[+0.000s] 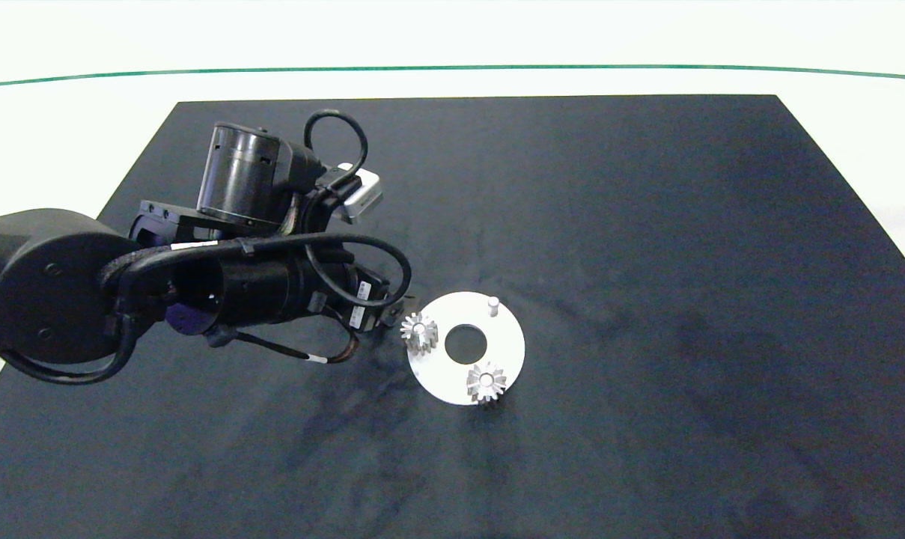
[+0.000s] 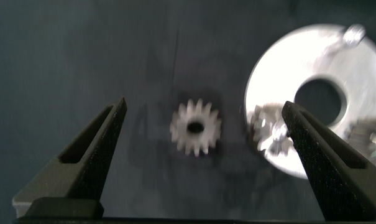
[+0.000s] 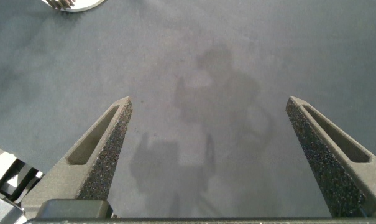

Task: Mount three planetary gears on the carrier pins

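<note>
Grey, grainy wedge fingers of the left hand stand spread wide, a loose silvery toothed gear lying flat on the dark matte mat between them, untouched. Just beyond one fingertip sits the flat white disc, two gears seated on its pegs and one short white pin bare. The right hand hangs well apart over bare mat, fingers likewise spread and empty.

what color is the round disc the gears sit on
White; the disc stands out clearly against the dark mat in the head view.
</note>
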